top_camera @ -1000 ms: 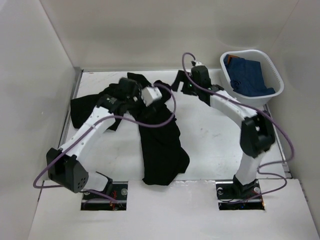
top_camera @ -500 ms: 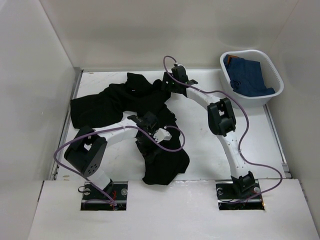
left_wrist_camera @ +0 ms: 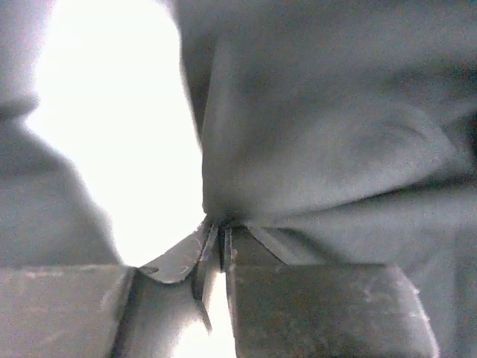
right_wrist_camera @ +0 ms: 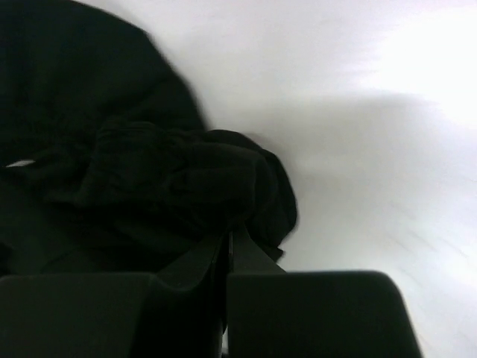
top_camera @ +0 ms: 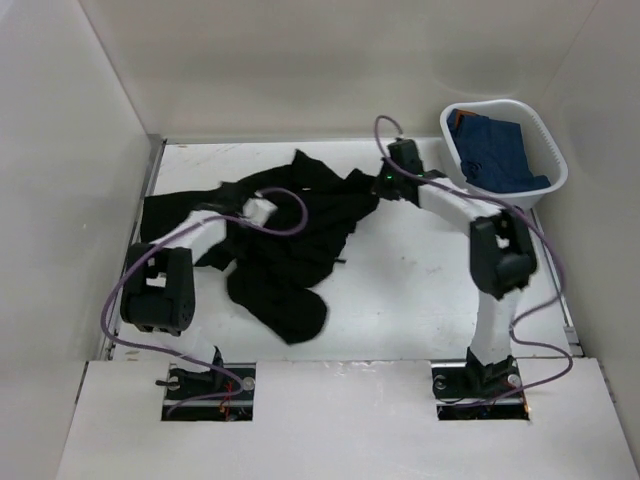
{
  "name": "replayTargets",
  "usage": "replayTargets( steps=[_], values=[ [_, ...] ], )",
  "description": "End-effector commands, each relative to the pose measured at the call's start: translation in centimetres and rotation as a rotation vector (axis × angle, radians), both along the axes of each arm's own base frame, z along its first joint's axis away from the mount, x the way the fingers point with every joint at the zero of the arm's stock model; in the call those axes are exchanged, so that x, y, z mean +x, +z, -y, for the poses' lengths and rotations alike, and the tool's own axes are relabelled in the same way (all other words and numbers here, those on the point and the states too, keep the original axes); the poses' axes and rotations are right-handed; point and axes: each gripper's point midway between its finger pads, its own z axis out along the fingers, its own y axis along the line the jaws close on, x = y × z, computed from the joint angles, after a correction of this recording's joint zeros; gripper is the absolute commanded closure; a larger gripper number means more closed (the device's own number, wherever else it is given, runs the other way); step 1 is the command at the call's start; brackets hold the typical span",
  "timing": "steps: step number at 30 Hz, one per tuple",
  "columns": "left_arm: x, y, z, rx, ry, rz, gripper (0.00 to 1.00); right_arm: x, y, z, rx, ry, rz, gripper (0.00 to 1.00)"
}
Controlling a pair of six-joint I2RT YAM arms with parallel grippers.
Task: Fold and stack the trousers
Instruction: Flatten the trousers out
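Observation:
The black trousers [top_camera: 290, 260] lie crumpled across the middle and back left of the white table [top_camera: 420, 270], with one bunched end near the front. My left gripper [left_wrist_camera: 216, 224] is shut on a thin fold of the trousers [left_wrist_camera: 320, 134]. In the top view it sits over the cloth's middle [top_camera: 266, 214]. At the cloth's right edge, my right gripper [right_wrist_camera: 227, 235] is shut on a gathered, wrinkled bunch of the trousers [right_wrist_camera: 171, 186]; seen from above, this right gripper [top_camera: 376, 185] is at the back of the table.
A white basket [top_camera: 487, 104] holding a blue garment [top_camera: 495, 150] stands at the back right corner. White walls close in the table on the left, back and right. Purple cables loop over both arms.
Both grippers have gone from open to shut on the cloth. The left arm swung back and left, the right arm moved right. The trousers' front end has bunched up and shifted left.

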Motion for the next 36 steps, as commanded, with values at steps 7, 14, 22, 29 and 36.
replayTargets(
  steps=[7,14,22,29,36],
  values=[
    [13.9,15.4,-17.2,0.325,0.180,0.522,0.99,-13.8,7.9,11.3,-0.018,-0.248,0.175,1.00],
    [14.2,13.5,-12.1,0.421,-0.092,0.477,0.89,-19.6,5.5,11.8,0.041,-0.324,0.117,0.87],
    [13.3,19.0,-13.4,0.367,0.076,0.649,0.22,-20.9,7.1,14.2,-0.016,-0.313,0.215,0.49],
    [0.5,12.8,-18.0,0.231,0.285,0.330,0.20,-19.6,5.4,13.3,-0.073,-0.241,0.184,0.30],
    [-1.9,6.7,-23.1,0.168,0.559,0.233,0.28,-15.8,3.3,11.6,-0.096,-0.169,0.146,0.24]
  ],
)
